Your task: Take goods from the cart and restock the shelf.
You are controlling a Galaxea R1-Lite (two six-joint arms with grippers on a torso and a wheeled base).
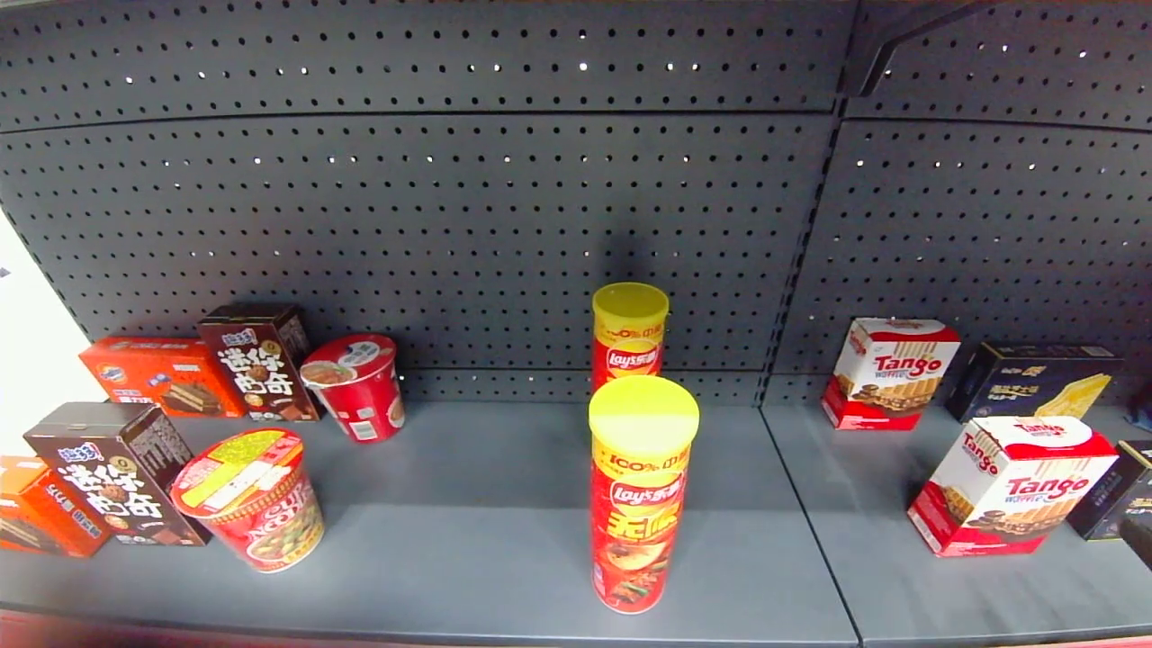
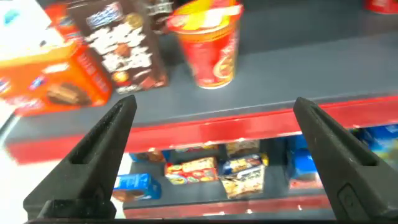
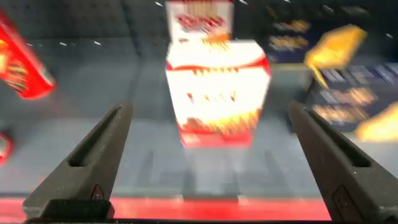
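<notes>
Grey shelf with a dark pegboard back; front chip can near its front edge, rear chip can at the back. Left gripper and right gripper both spread wide, holding nothing

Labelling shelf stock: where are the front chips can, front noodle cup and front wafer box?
front chips can [image 1: 637,513], head view, red side label.
front noodle cup [image 1: 256,504], head view, upper side wall.
front wafer box [image 1: 1017,493], head view, printed front face.

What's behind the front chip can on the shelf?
A second chip can stands right behind the front chip can, near the pegboard back panel. Its lower part is covered.
</notes>
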